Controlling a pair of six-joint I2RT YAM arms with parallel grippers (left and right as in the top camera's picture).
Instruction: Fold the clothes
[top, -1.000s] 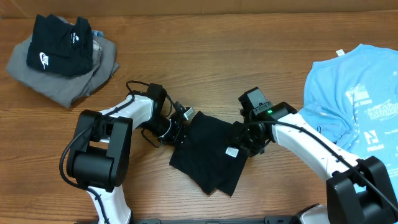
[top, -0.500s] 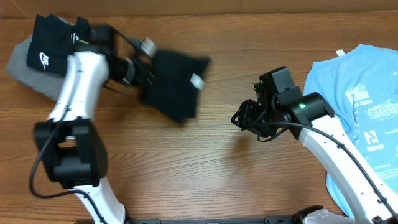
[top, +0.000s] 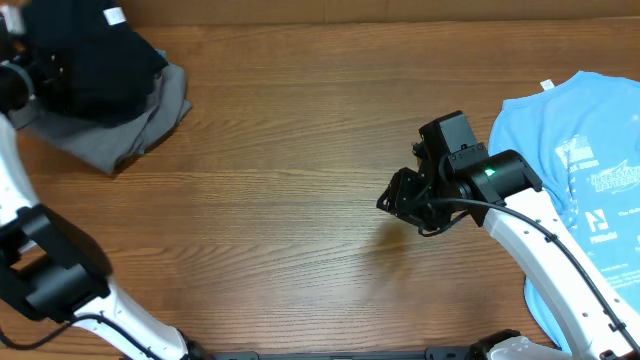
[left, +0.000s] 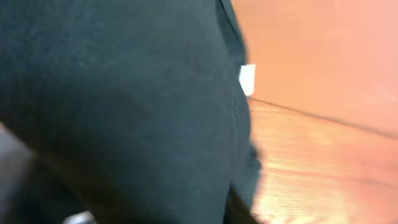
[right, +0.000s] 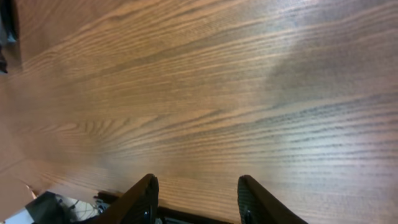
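Note:
The folded black T-shirt (top: 105, 65) is at the far left corner, over the grey garment pile, and its white neck label shows on top. It fills the left wrist view (left: 124, 106), blurred. My left gripper (top: 48, 72) is at the shirt's left edge and is opening; its fingers are hidden by the cloth. My right gripper (top: 400, 197) is open and empty above bare wood right of centre. Its two fingers show apart in the right wrist view (right: 199, 199).
A grey folded garment (top: 135, 135) lies under the black shirt at the far left. The smaller swoosh garment is hidden. A light blue printed T-shirt (top: 580, 140) lies spread at the right edge. The wooden table (top: 290, 170) lies between them.
My left arm swung the folded black T-shirt from the table's middle to the far left corner over the grey pile. My right gripper let go, drew back right and now barely moves.

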